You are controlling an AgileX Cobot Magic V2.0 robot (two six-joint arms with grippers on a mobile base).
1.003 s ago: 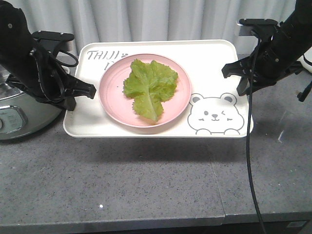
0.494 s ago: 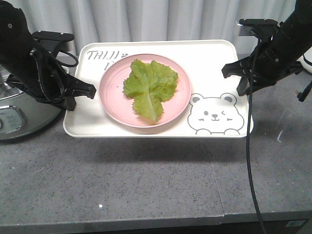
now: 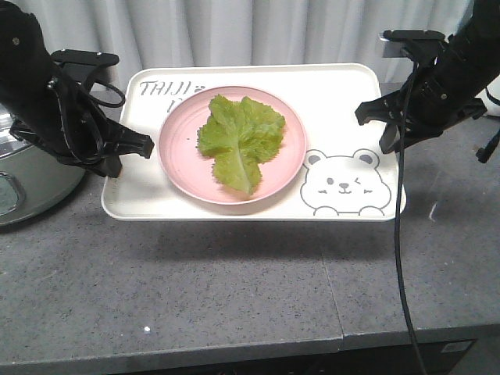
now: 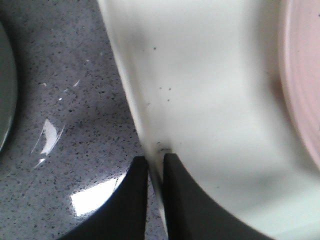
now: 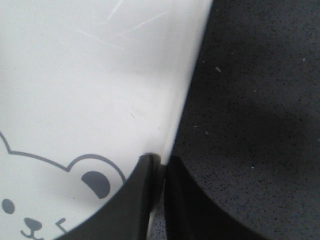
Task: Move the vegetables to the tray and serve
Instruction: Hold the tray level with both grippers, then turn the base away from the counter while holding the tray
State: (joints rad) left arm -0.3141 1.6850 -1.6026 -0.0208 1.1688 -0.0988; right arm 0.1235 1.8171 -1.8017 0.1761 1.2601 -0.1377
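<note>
The vegetables (image 3: pixel 238 137), one green crinkly lettuce leaf, lie on a round pink plate (image 3: pixel 181 160) that sits in the middle of the cream tray (image 3: pixel 344 98) with the bear drawing. The tray hangs level above the grey counter, casting a shadow under it. My left gripper (image 3: pixel 134 152) is shut on the tray's left rim; in the left wrist view its gripper (image 4: pixel 156 159) pinches the tray (image 4: pixel 210 100) edge, with the plate (image 4: pixel 305 75) at the right. My right gripper (image 3: pixel 373 129) is shut on the right rim; the right wrist view shows its gripper (image 5: pixel 161 161) clamping the tray (image 5: pixel 100 75) beside the bear's ear.
A grey-green rice cooker (image 3: pixel 27 183) stands on the counter (image 3: pixel 234 289) at the left, behind my left arm. A pale curtain (image 3: pixel 258 31) hangs behind the tray. A black cable (image 3: pixel 398 258) drops from the right arm past the counter's front edge.
The counter and rice cooker have slid leftward in the front view, while the tray, plate, leaf and both grippers keep the same place in the picture.
</note>
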